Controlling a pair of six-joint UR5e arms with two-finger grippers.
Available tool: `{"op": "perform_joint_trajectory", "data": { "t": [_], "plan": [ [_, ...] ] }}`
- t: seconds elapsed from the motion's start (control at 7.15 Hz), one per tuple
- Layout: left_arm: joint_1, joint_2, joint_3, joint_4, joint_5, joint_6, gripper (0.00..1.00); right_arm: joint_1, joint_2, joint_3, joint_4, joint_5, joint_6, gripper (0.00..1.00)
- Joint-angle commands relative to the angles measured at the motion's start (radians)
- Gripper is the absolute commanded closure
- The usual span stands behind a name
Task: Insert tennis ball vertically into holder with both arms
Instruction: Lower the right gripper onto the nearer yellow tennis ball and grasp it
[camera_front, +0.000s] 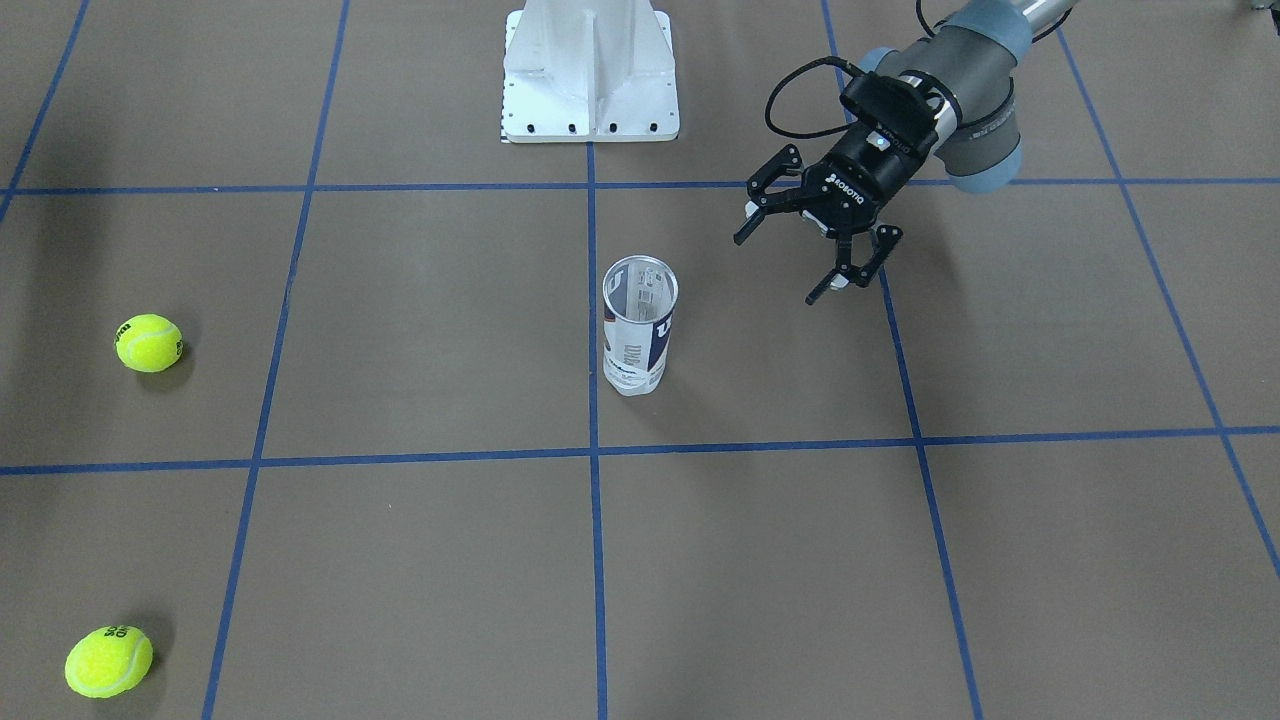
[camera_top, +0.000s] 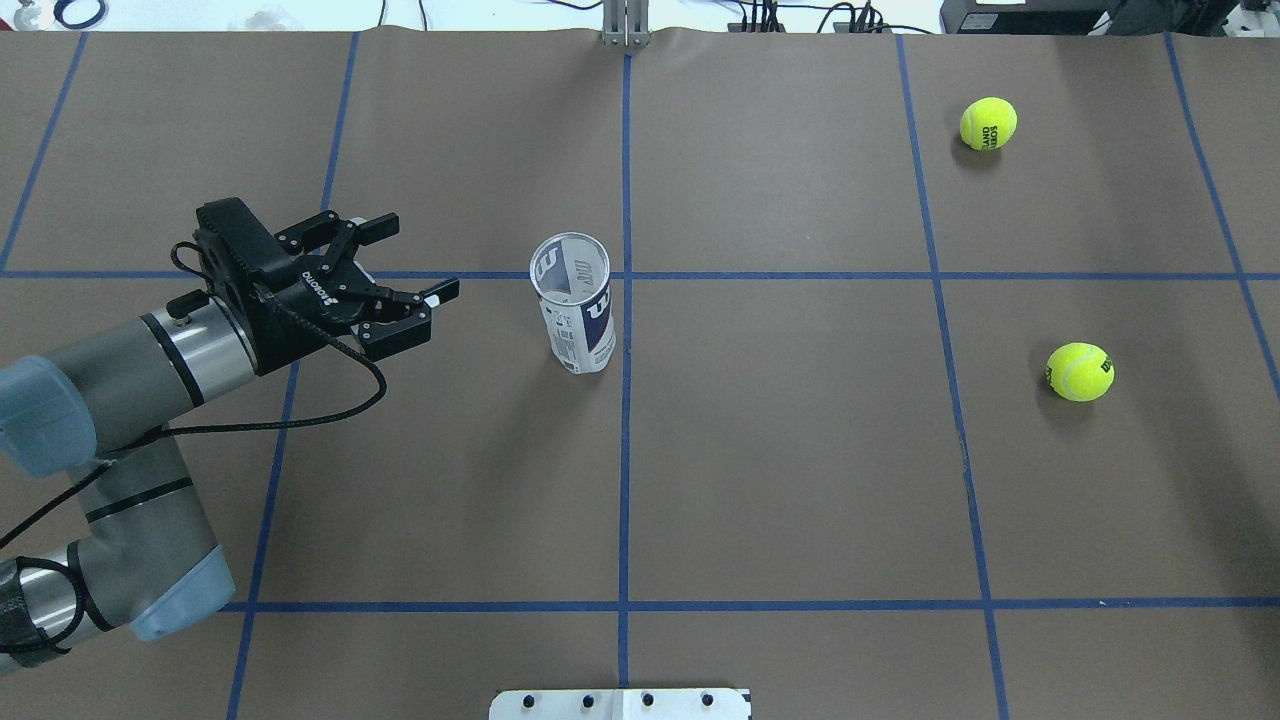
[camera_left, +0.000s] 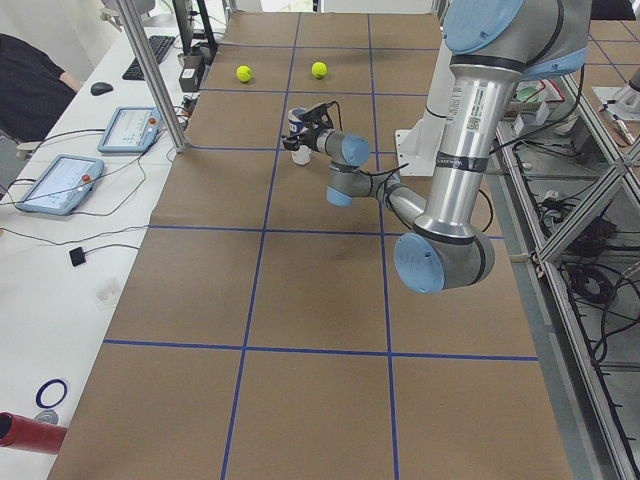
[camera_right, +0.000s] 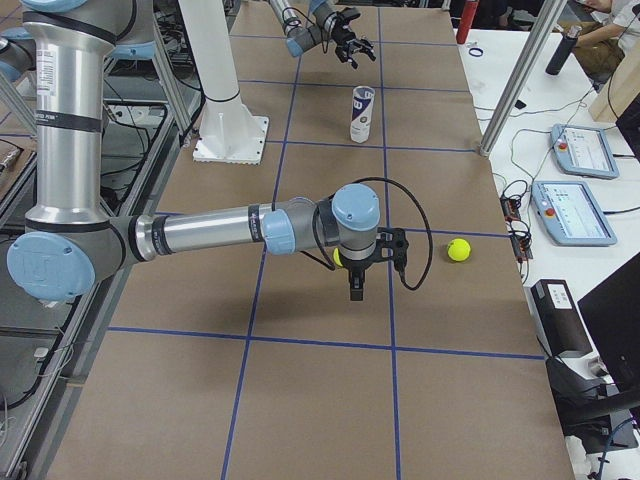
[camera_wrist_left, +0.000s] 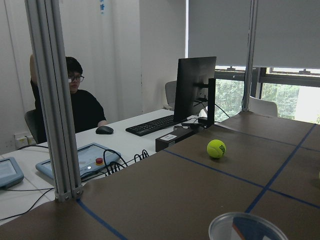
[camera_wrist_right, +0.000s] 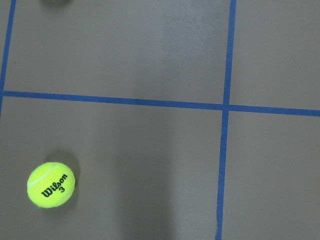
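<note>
As the holder (camera_top: 575, 310) stands upright, the left end effector (camera_top: 420, 258) hovers near, fingers spread; the right end effector (camera_right: 356, 288) is open above the table.

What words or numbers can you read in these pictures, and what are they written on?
"Wilson 3": on the yellow-green felt tennis ball in the right wrist view.
"ROBOTIQ": on the black two-finger left gripper.
"W": on the clear plastic tube holder with the navy and white label.
The holder's smaller label print: too blurred to read.

White pedestal base (camera_front: 590, 70), blue tape grid (camera_front: 450, 187), seated person (camera_wrist_left: 82, 107), keyboard (camera_wrist_left: 152, 125), mouse (camera_wrist_left: 104, 130), monitor (camera_wrist_left: 196, 82)
</note>
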Motion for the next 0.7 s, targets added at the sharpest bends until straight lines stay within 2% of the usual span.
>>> {"op": "perform_joint_trajectory", "data": {
  "t": [0.0, 0.14, 0.28, 0.56],
  "plan": [
    [0.008, 0.0, 0.023, 0.032, -0.012, -0.015, 0.01, -0.144, 0.003, -0.004, 0.128, -0.002, 0.214, 0.0],
    [0.009, 0.001, 0.04, 0.032, -0.014, -0.015, 0.01, -0.226, 0.005, 0.002, 0.176, -0.038, 0.336, 0.0],
    [0.009, 0.0, 0.046, 0.032, -0.029, -0.015, 0.01, -0.3, 0.006, 0.0, 0.254, -0.119, 0.421, 0.0],
    [0.009, 0.006, 0.059, 0.032, -0.03, -0.015, 0.01, -0.386, 0.047, -0.009, 0.267, -0.157, 0.455, 0.0]
  ]
}}
